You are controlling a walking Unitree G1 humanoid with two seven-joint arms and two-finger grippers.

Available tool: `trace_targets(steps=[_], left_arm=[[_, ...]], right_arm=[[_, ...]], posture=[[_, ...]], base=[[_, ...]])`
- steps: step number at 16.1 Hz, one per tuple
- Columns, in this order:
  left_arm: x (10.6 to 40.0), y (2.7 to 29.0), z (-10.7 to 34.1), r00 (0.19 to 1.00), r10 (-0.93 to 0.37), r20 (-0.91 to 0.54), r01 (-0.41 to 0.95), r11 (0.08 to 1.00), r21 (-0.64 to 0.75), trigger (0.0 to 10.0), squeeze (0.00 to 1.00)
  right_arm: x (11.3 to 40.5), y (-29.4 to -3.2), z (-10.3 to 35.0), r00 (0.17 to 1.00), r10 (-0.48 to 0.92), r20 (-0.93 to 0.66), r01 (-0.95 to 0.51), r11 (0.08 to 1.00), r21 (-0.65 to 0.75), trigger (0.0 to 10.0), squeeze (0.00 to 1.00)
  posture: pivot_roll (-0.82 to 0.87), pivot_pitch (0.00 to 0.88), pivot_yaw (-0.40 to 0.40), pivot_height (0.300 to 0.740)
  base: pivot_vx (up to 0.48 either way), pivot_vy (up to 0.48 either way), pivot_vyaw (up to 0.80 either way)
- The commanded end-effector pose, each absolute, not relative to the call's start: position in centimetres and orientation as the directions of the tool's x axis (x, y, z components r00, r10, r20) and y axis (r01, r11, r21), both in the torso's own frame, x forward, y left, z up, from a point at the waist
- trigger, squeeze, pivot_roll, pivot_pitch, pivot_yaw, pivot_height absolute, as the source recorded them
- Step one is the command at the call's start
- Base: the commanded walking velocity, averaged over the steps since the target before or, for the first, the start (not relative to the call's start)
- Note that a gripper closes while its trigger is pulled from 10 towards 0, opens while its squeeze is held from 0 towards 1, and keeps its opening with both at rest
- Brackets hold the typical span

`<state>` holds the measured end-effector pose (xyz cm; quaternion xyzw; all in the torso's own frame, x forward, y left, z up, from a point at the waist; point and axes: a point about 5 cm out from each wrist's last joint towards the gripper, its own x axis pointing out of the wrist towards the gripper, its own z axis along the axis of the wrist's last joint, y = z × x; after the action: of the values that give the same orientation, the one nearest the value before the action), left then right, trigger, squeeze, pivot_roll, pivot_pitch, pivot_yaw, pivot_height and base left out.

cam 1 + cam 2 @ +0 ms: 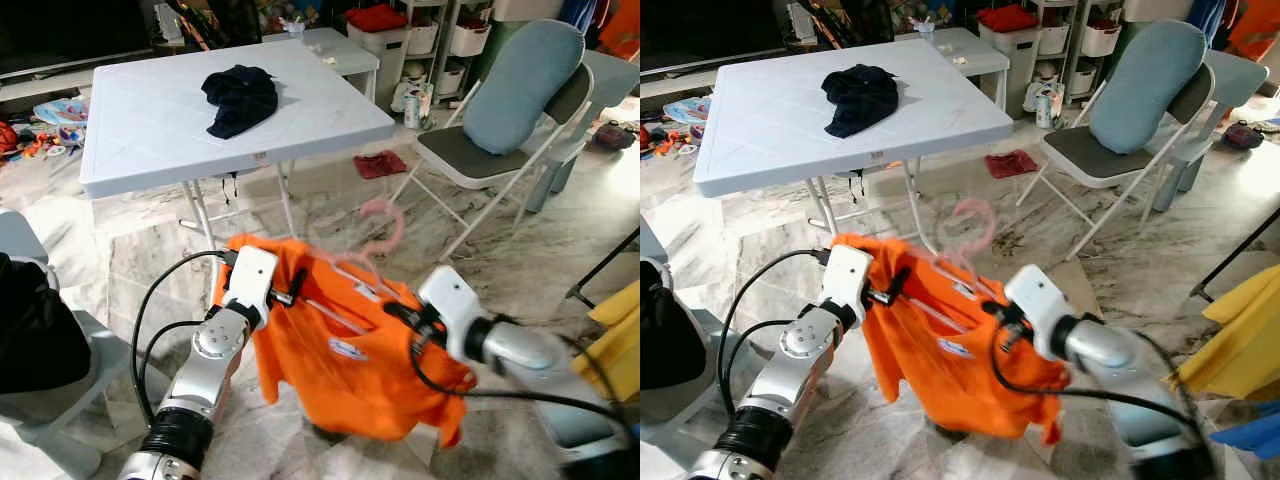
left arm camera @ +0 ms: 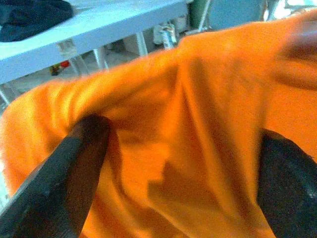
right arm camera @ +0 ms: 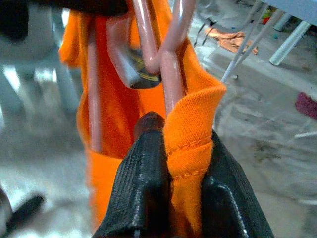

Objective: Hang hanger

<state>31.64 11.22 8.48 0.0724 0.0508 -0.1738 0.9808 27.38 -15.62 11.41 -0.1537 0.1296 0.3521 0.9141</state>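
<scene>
An orange shirt point(image 1: 350, 360) hangs on a pink hanger point(image 3: 168, 74) between my two arms, high over the marble floor. The hanger's pink hook point(image 1: 385, 225) rises blurred above the collar. My right gripper point(image 3: 183, 163) is shut on a fold of the shirt's collar edge together with the hanger's bar; in the left eye view the right gripper point(image 1: 405, 318) sits at the shirt's right shoulder. My left gripper point(image 1: 293, 285) is at the shirt's left shoulder. Its black fingers point(image 2: 54, 188) stand wide apart, with orange cloth stretched across between them.
A white folding table point(image 1: 150, 130) stands ahead with a dark garment point(image 1: 240, 98) on it. A folding chair with a blue cushion point(image 1: 520, 90) is to the right, a red cloth point(image 1: 380, 165) on the floor between them. Yellow fabric point(image 1: 620, 340) hangs at far right, a grey chair point(image 1: 60, 400) at left.
</scene>
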Motion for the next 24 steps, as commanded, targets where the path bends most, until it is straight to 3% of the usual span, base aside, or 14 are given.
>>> trace_targets(steps=[1, 2, 4, 10, 16, 17, 18, 19, 24], left_arm=[[31.7, 10.2, 9.2, 0.928, -0.359, -0.096, 0.368, 0.924, 0.105, 10.0, 0.0], [31.4, 8.9, 9.4, 0.91, -0.406, -0.083, 0.413, 0.906, 0.093, 10.0, 0.0], [31.4, 8.5, 9.4, 0.907, -0.413, -0.079, 0.42, 0.901, 0.111, 10.0, 0.0], [32.3, 10.4, 10.0, 0.952, -0.301, -0.055, 0.306, 0.941, 0.148, 10.0, 0.0], [32.9, 10.1, 10.4, 0.945, -0.325, -0.047, 0.328, 0.935, 0.135, 10.0, 0.0], [32.8, 10.1, 10.1, 0.941, -0.334, -0.061, 0.339, 0.932, 0.132, 4.3, 0.0], [32.8, 10.2, 10.1, 0.941, -0.332, -0.063, 0.337, 0.933, 0.128, 4.3, 0.0], [32.7, 10.2, 9.9, 0.94, -0.334, -0.073, 0.341, 0.931, 0.128, 0.0, 0.0], [32.3, 10.1, 9.1, 0.936, -0.336, -0.108, 0.348, 0.928, 0.133, 0.0, 0.0]], right_arm=[[28.2, -15.5, 13.1, 0.791, 0.557, -0.253, -0.604, 0.776, -0.182, 10.0, 0.0], [28.5, -14.6, 13.5, 0.822, 0.531, -0.205, -0.561, 0.817, -0.134, 10.0, 0.0], [28.4, -13.8, 13.7, 0.818, 0.543, -0.19, -0.568, 0.814, -0.12, 10.0, 0.0], [27.4, -12.8, 13.8, 0.771, 0.599, -0.217, -0.626, 0.776, -0.079, 10.0, 0.0], [26.2, -11.6, 13.0, 0.722, 0.648, -0.245, -0.682, 0.726, -0.091, 10.0, 0.0], [26.2, -11.5, 13.0, 0.721, 0.647, -0.247, -0.684, 0.722, -0.108, 10.0, 0.0], [26.2, -11.5, 13.0, 0.723, 0.645, -0.249, -0.683, 0.721, -0.116, 10.0, 0.0], [26.3, -11.7, 12.9, 0.731, 0.634, -0.253, -0.675, 0.727, -0.125, 10.0, 0.0], [28.2, -12.6, 13.2, 0.819, 0.528, -0.226, -0.569, 0.8, -0.192, 10.0, 0.0]], posture=[[-0.13, 0.0, 0.013, 0.74], [-0.13, 0.0, 0.014, 0.74], [-0.13, 0.0, 0.014, 0.74], [-0.13, 0.0, 0.011, 0.74], [-0.13, 0.0, 0.012, 0.74], [-0.13, 0.0, 0.012, 0.74], [-0.13, 0.0, 0.012, 0.74], [-0.14, 0.0, 0.014, 0.74], [-0.13, 0.0, 0.013, 0.74]], base=[[0.0, 0.0, 0.0], [0.0, 0.0, 0.0], [0.0, 0.0, 0.0], [0.0, 0.0, 0.0], [0.0, 0.0, 0.0], [0.0, 0.0, 0.0], [0.0, 0.0, 0.0], [0.0, 0.0, 0.0], [0.0, 0.0, 0.0]])
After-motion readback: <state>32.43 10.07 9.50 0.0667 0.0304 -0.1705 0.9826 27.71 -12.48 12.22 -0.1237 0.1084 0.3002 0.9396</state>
